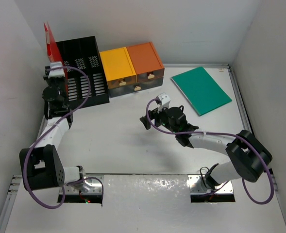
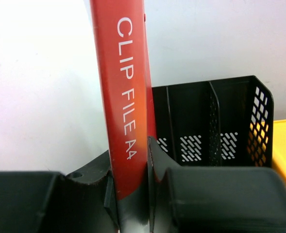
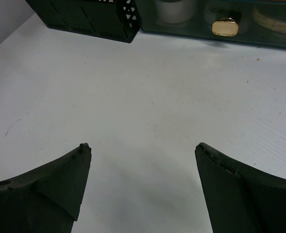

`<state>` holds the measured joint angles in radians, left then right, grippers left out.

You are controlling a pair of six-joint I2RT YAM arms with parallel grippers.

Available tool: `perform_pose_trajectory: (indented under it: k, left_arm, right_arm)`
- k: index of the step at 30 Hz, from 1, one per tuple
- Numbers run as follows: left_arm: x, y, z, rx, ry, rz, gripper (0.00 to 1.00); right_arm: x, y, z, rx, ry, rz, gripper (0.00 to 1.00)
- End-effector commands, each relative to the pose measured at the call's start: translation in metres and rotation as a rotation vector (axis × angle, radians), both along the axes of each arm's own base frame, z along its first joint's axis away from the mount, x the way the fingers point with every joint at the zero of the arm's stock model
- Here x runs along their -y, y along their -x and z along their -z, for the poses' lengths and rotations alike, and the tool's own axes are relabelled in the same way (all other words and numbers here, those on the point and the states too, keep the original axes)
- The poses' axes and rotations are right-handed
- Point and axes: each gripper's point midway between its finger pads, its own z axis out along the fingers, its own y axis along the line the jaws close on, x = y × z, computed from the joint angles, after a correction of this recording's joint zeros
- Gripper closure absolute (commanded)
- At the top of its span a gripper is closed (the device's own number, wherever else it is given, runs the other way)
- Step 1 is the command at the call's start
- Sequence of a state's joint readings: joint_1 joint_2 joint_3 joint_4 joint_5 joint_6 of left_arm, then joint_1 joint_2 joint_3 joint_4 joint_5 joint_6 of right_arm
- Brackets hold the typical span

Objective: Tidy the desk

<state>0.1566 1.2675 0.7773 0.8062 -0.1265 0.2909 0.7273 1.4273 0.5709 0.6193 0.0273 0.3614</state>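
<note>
Clamping the red clip file upright, left jaws are risking catching it on the black file rack if misaligned; right jaws are standing apart.

Red clip file upright at far-left corner of black mesh rack, drawer unit with 1 yellow and 1 orange top against rack's right side, green folder flat, well apart rightward
</note>
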Motion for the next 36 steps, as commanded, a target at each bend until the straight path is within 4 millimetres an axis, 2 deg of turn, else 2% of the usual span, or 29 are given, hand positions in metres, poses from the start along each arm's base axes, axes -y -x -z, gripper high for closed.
perform_pose_trajectory:
  k: [1,3,4,6,8,9,10,16,24,32,36]
  left_arm:
    - [0.007,0.021,-0.045,0.232,-0.04,0.004,1.0]
    - [0.013,0.024,-0.048,0.277,-0.054,0.037,1.0]
    - [0.014,0.021,-0.041,0.275,-0.04,0.043,1.0]
    - [0.011,0.025,-0.046,0.32,-0.028,0.031,1.0]
    - [0.008,0.024,-0.039,0.335,-0.001,0.019,1.0]
    - [0.009,0.028,-0.044,0.371,-0.005,0.021,1.0]
    - [0.01,0.025,-0.039,0.368,-0.003,0.027,1.0]
    - [0.011,0.014,-0.036,0.363,-0.009,0.034,1.0]
    - [0.02,-0.001,-0.022,0.325,-0.03,0.079,1.0]
    - [0.016,-0.012,-0.04,0.354,-0.045,0.058,1.0]
    - [0.015,-0.017,-0.041,0.334,-0.053,0.055,1.0]
  right_arm:
    - [-0.003,-0.011,-0.026,0.05,-0.051,0.022,0.14]
    - [-0.005,-0.01,-0.027,0.048,-0.047,0.014,0.15]
    - [-0.005,-0.01,-0.026,0.045,-0.043,0.015,0.14]
    - [-0.004,-0.01,-0.027,0.045,-0.046,0.02,0.14]
    - [-0.002,-0.01,-0.027,0.049,-0.048,0.025,0.14]
    - [-0.002,-0.01,-0.027,0.05,-0.049,0.029,0.14]
    - [-0.001,-0.01,-0.027,0.051,-0.048,0.032,0.14]
    - [0.002,-0.01,-0.023,0.054,-0.043,0.039,0.14]
    - [0.003,-0.012,-0.021,0.055,-0.022,0.037,0.13]
    - [0.004,-0.013,-0.016,0.043,-0.012,0.038,0.13]
    - [0.003,-0.015,-0.014,0.037,-0.011,0.04,0.13]
